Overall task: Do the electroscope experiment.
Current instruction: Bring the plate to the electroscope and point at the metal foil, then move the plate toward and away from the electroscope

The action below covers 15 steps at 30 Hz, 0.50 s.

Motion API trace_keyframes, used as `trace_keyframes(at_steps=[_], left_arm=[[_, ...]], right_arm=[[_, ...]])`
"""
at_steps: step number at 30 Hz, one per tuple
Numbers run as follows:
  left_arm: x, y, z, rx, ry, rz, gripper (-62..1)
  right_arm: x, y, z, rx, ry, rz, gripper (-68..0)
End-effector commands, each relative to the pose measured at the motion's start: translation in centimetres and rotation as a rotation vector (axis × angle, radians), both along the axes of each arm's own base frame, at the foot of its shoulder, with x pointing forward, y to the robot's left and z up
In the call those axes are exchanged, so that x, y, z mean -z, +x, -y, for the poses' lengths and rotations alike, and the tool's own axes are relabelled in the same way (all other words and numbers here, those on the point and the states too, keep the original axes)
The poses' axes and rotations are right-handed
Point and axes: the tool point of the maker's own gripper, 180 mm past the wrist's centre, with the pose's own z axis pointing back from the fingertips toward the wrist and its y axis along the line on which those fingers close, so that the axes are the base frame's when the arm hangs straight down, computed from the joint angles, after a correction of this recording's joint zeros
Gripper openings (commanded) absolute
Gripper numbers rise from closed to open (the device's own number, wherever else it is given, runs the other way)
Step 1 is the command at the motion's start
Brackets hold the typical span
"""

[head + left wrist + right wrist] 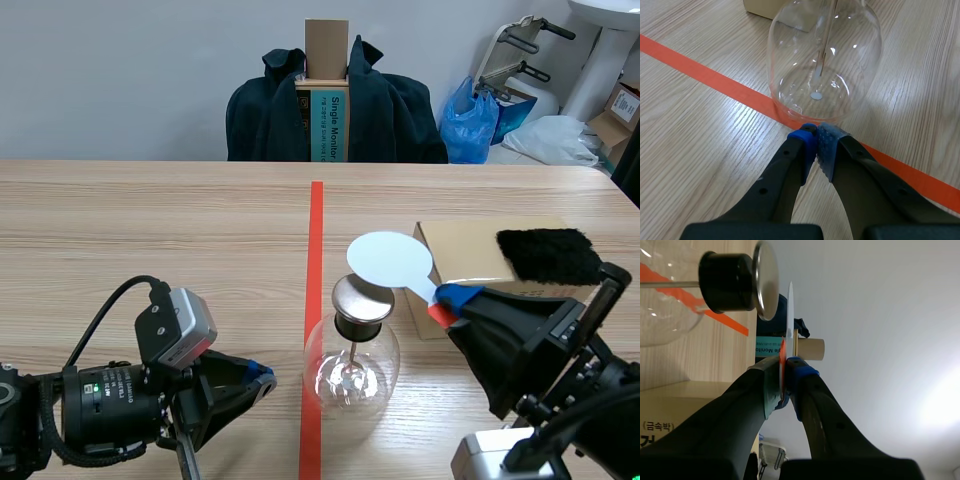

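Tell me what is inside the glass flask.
A thin metal rod hangs down the middle of the glass flask from its black stopper. Its lower end is visible near the flask's bottom; the part within the stopper is covered.

Plain pale grey wall (120, 70) across the whole top of the frame, evenly lit, with a soft bright patch in the lower right of the right wrist view. Below it, a light wooden table (150, 220) with fine straight grain, filling the frame from edge to edge. Behind the table at top centre, a dark coat (390, 115) draped wide, parted around a tall cardboard box (327, 45) with a printed panel beneath. To the upper right, a blue plastic bag (468, 120), a grey metal frame (520, 45) with black grips, a white pedestal (600, 65), a crumpled white sheet (555, 140), and brown cartons (620, 110) at the right edge.
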Motion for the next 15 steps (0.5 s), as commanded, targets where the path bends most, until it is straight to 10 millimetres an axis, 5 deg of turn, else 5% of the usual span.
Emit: trace_keyframes(at_steps=[1,15], left_arm=[[-1.0,0.2,0.6,0.002,-0.036,0.017,-59.2],[-1.0,0.2,0.6,0.002,-0.036,0.017,-59.2]], right_arm=[[-0.6,-0.1,-0.2,-0.015,0.003,0.021,-66.7],[-0.6,-2.4,-1.3,-0.116,-0.012,0.061,-66.7]])
